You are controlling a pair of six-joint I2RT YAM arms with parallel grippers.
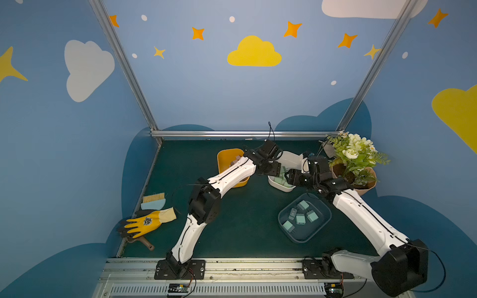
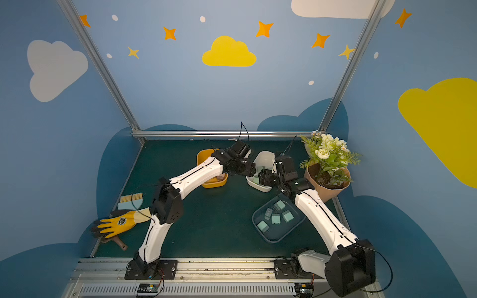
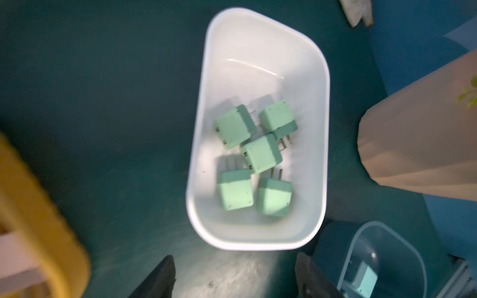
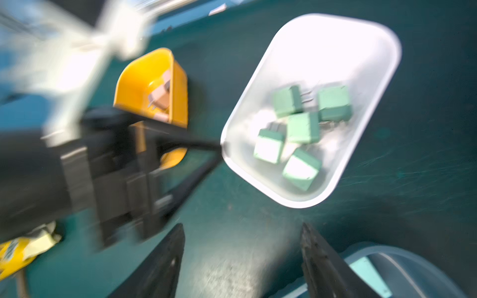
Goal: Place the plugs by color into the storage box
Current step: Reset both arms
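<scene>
Lying in the white bin (image 3: 258, 38), five green plugs (image 3: 260, 154), just beyond both arms' parted, empty jaws.

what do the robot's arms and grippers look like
The left arm and right arm have white rounded shells, black boxy joints and thin black cables along them. The left gripper and right gripper are black, each with two tapered jaws.

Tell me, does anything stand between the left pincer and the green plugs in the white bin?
Nothing visible does. The left pincer is open by the white bin's rim; the green plugs lie uncovered inside.
</scene>
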